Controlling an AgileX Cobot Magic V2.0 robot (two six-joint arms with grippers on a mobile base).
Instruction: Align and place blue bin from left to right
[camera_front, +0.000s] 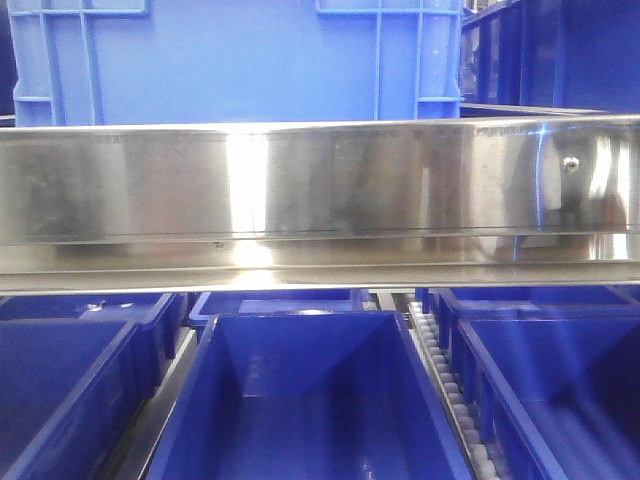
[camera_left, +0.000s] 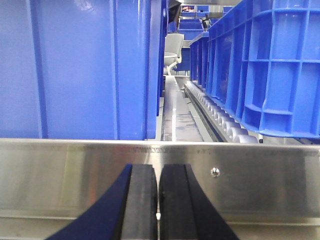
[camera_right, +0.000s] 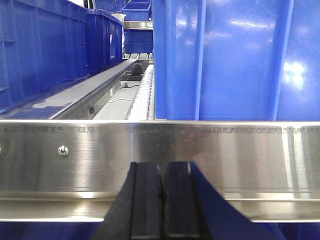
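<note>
My left fingers (camera_left: 142, 200) are pressed pad to pad with nothing between them, and so are my right fingers (camera_right: 147, 200). The left gripper (camera_left: 158, 170) and right gripper (camera_right: 162, 167) both face the steel rail (camera_left: 75, 175) that runs along the shelf's front edge, tips below its top lip; I cannot tell whether they touch it. Just behind the rail, at that front edge, stands the blue bin (camera_front: 240, 60), upright, its near wall seemingly square to the rail. Each wrist view shows a vertical corner of blue wall rising above my fingertips. I take both to be this bin, though the views do not prove it. I judge that the step is bringing both arms onto the bin to shift it rightward along the front edge. To do that well, I should raise both tips over the rail first, since a straight reach would strike steel. I should then bear on the raised ribs rather than the smooth panels and move both arms together so the wall stays parallel to the rail. The ribbed crates (camera_left: 270, 65) on the rollers (camera_left: 220, 120) to the right leave only a narrow lane, so I should stop short of them.
</note>
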